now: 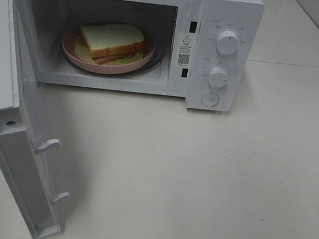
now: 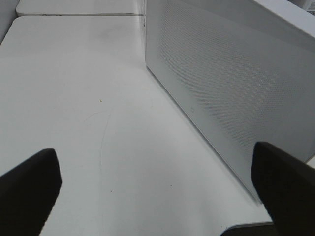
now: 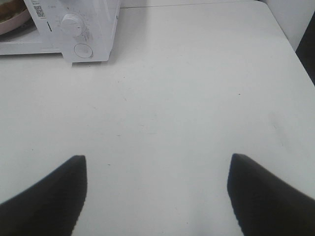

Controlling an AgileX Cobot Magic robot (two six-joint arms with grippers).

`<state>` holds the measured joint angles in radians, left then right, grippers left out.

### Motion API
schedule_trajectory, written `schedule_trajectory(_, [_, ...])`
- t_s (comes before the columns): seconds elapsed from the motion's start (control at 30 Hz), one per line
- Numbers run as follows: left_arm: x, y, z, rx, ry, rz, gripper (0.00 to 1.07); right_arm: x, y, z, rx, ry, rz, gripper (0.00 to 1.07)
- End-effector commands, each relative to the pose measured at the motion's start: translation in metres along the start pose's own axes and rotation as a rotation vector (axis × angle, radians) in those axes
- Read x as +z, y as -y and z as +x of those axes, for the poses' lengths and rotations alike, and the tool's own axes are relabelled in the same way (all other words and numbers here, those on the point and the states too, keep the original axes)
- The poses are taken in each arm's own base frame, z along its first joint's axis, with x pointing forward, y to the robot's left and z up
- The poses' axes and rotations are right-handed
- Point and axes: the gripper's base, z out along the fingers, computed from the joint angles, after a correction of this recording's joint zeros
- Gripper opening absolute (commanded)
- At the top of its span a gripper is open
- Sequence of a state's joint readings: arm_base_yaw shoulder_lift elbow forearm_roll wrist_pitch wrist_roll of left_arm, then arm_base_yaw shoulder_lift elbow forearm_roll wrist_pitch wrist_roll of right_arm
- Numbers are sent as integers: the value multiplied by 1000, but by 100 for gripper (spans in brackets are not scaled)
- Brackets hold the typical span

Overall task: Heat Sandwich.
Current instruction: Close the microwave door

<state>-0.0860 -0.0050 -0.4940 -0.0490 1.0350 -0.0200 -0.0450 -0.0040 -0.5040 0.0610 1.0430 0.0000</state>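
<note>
While the sandwich (image 1: 112, 41) is seen on its pink plate (image 1: 96, 65) inside the open microwave (image 1: 231, 11) | door (image 2: 226, 83) is found just beside the left gripper (image 2: 155, 155), spread wide, empty | right gripper (image 3: 158, 158), also wide and empty, is judged farther off.

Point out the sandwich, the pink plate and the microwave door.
sandwich (image 1: 112, 37), exterior high view, on the top bread slice.
pink plate (image 1: 104, 68), exterior high view, on its front rim.
microwave door (image 1: 19, 172), exterior high view, on the inner face of the open door.
</note>
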Motion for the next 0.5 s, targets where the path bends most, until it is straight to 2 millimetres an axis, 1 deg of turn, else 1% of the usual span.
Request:
schedule_trajectory(0.03, [-1,1,1,-3,12,11,98,-3,0,2,-10,29,0,76])
schedule_trajectory(0.5, [-1,1,1,-3,12,11,98,-3,0,2,-10,29,0,76])
